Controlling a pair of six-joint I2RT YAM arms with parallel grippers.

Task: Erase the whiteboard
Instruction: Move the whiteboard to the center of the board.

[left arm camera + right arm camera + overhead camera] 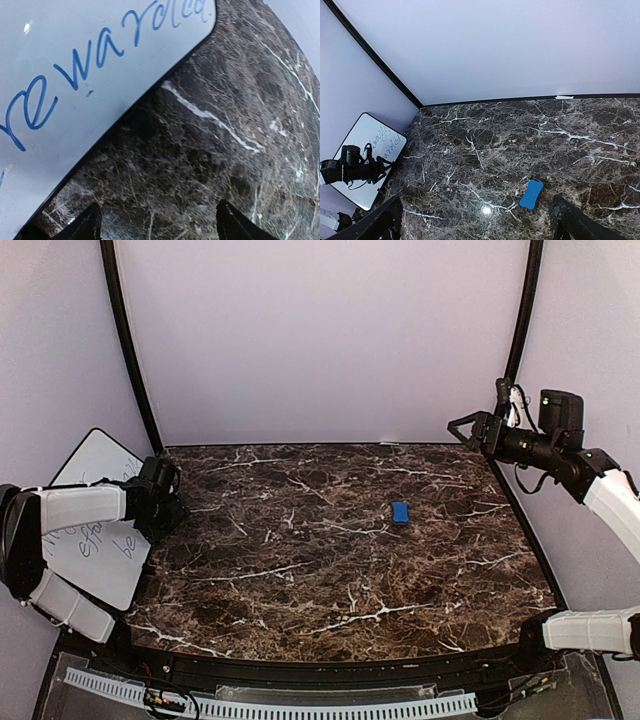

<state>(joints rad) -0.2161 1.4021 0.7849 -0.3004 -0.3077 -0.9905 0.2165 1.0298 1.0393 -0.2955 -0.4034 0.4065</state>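
Observation:
The whiteboard (100, 462) lies tilted against the left wall, half off the table's left edge, with handwriting on it. The left wrist view shows its rounded black-rimmed corner (75, 65) and blue script on it. My left gripper (165, 502) hovers at the board's right edge. Its jaws (157, 227) are open over bare marble, just past the rim, and hold nothing. My right gripper (468, 428) hangs high at the back right. It is open (475, 230) and empty, looking down at the table. From there the whiteboard (370, 145) shows far left.
A small blue eraser block (400, 511) lies on the dark marble table (330, 570), right of centre, apart from both grippers; the eraser (532, 194) also shows in the right wrist view. Pale walls and black corner posts (128, 340) enclose the table.

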